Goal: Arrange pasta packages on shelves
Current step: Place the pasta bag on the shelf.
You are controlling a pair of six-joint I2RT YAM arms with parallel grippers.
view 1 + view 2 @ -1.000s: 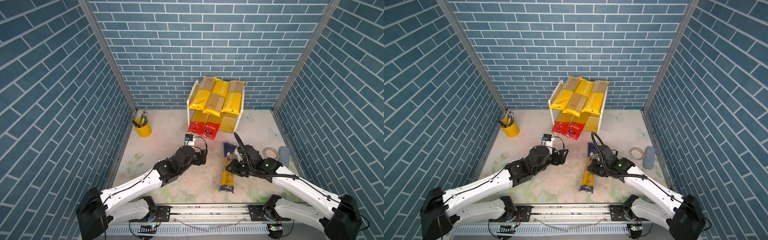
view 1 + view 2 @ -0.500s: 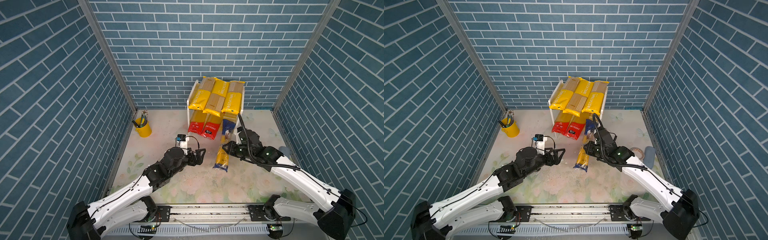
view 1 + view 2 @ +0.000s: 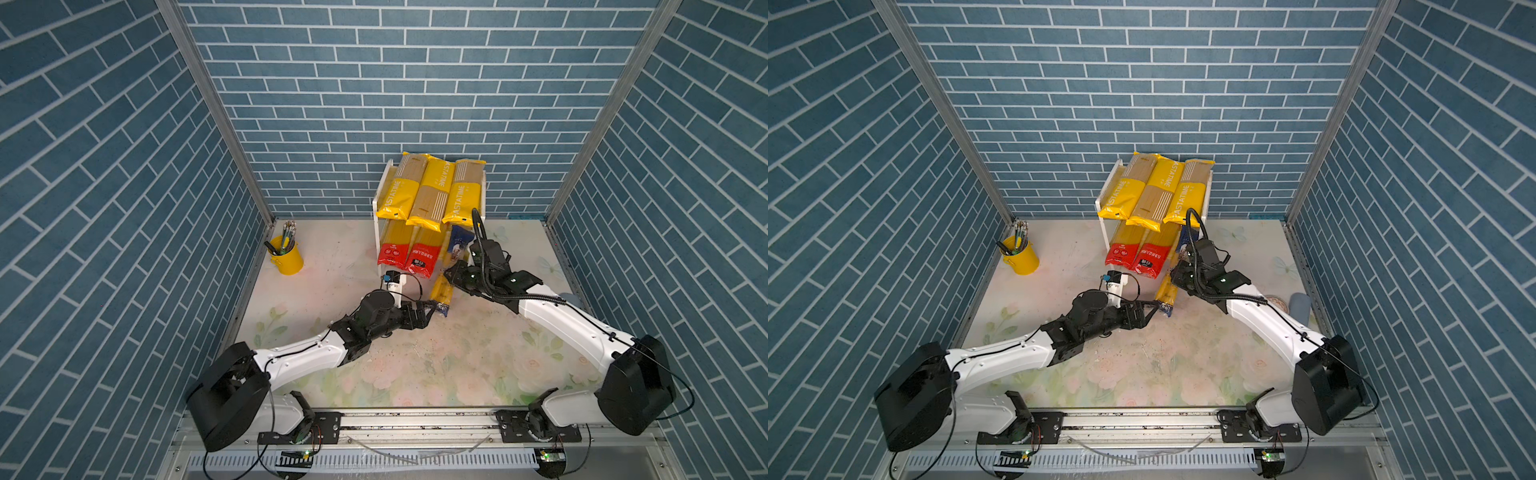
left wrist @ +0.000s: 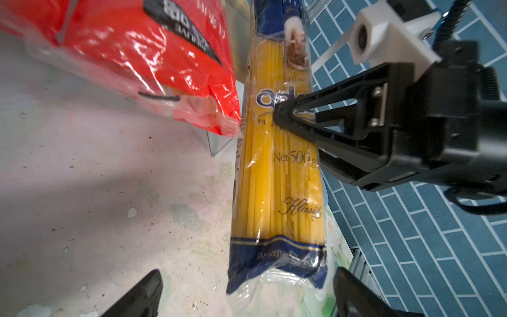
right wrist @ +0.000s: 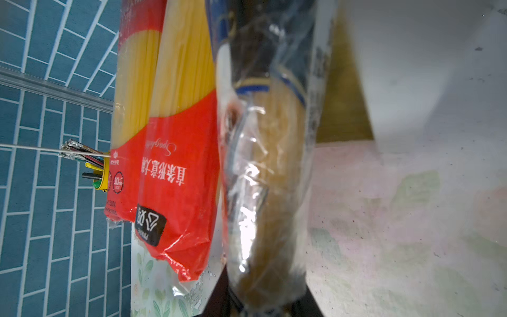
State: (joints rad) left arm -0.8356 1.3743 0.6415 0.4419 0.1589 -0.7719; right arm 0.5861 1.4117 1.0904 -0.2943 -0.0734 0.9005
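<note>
The shelves stand at the back wall, with three yellow pasta packages on the top board and two red-ended ones on the lower board. My right gripper is shut on the middle of a clear, blue-ended package. The far end of this package points into the free lower slot beside the red bags. Its near end slopes down towards the mat. My left gripper is open, with one finger on each side of that near end, not touching it.
A yellow pencil cup stands at the back left by the wall. A tape roll and a grey object lie at the right edge behind the right arm. Blue brick walls close in three sides.
My right arm has lifted the blue-ended package off the mat and carried it back towards the lower shelf. My left gripper has opened wider and swung right to the package's near end.
</note>
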